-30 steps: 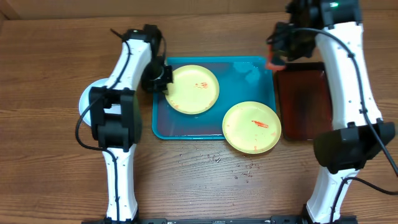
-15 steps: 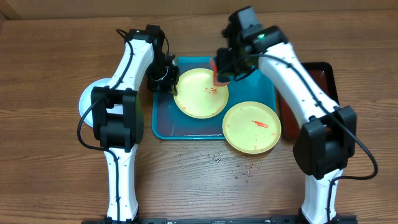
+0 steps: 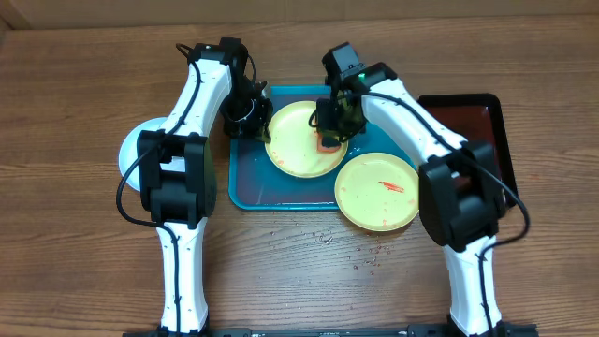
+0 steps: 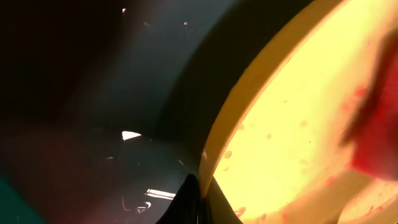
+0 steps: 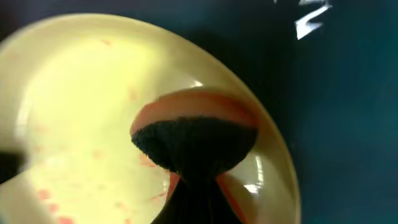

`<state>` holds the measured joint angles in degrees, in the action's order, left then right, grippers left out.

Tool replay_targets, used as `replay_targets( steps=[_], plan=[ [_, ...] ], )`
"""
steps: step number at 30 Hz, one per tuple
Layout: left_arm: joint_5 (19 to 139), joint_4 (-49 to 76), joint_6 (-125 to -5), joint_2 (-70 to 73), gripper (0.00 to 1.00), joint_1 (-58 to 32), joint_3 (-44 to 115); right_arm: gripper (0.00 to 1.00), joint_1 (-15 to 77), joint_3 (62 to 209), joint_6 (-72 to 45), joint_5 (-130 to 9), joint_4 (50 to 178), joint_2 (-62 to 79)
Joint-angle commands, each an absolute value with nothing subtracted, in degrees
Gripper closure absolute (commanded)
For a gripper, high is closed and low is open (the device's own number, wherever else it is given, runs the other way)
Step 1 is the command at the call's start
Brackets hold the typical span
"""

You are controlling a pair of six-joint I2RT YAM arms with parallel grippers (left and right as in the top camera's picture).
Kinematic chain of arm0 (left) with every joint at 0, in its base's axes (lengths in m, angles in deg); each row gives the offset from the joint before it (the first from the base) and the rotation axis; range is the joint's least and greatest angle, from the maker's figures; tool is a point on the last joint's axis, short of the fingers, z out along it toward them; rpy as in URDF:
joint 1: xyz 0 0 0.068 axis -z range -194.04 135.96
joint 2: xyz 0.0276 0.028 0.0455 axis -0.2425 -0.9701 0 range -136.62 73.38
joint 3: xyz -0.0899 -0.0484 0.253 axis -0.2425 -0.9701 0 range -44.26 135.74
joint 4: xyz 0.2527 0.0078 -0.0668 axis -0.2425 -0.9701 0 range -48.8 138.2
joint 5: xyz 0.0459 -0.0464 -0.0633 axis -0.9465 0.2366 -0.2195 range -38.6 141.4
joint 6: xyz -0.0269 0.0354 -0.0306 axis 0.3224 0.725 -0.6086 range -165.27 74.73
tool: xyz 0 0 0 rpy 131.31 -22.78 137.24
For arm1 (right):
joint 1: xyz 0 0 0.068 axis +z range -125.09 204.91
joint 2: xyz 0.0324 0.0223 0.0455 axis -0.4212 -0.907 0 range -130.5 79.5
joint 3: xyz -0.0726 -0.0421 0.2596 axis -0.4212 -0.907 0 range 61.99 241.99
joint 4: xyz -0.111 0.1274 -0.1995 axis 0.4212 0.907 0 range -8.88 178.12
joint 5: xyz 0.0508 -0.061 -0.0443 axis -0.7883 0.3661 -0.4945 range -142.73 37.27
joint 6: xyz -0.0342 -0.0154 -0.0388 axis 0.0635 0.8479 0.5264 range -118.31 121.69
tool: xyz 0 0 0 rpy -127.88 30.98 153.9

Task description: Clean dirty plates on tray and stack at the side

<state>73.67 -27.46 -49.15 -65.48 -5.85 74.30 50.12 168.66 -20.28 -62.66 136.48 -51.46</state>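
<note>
Two yellow plates are in front of me. The far plate [image 3: 298, 150] lies in the blue tray [image 3: 271, 192], close to its far edge. The near plate [image 3: 379, 192] hangs over the tray's near right corner, partly on the table [image 3: 309, 271], and has a red smear on it. A pale plate [image 3: 131, 150] rests on the table at the left, half hidden under my left arm.

My left claw [image 3: 251, 117] is pinching the left rim of the far plate. My right claw [image 3: 329, 129] is squeezed tight on an orange sponge [image 3: 328, 146], and the sponge presses on the right part of that plate.

I think these plates are light, stiff and smooth. When wet they will be slippery, so the thin rim is the best place to grab. A light plate may slide or tip when the sponge pushes, so the left pinch must hold firm.

Room is tight. Both claws work over one plate, and the tray's raised rim is just beside the left claw. The near plate is just beside the far one, so a wide wipe could bump it. A dark red tray [image 3: 482, 117] lies at the right. I see open table at the left by the pale plate, and I think that is the place to stack.
</note>
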Motion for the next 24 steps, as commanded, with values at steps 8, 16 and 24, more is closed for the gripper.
replay_targets(
  steps=[8, 16, 24],
  plan=[
    [68.9, -27.8, -50.4, -64.8, 0.96, -5.6, 75.7, 0.96, 50.1, 168.4, -20.9, -65.6, 134.4, -55.8],
    [69.1, -27.6, -50.4, -64.8, 0.96, -5.3, 75.7, 0.96, 53.9, 168.4, -20.8, -79.0, 131.5, -59.9],
    [69.7, -27.5, -50.4, -64.8, 0.96, -5.3, 75.7, 0.96, 58.6, 169.4, -17.8, -83.7, 130.9, -60.4]
  ],
)
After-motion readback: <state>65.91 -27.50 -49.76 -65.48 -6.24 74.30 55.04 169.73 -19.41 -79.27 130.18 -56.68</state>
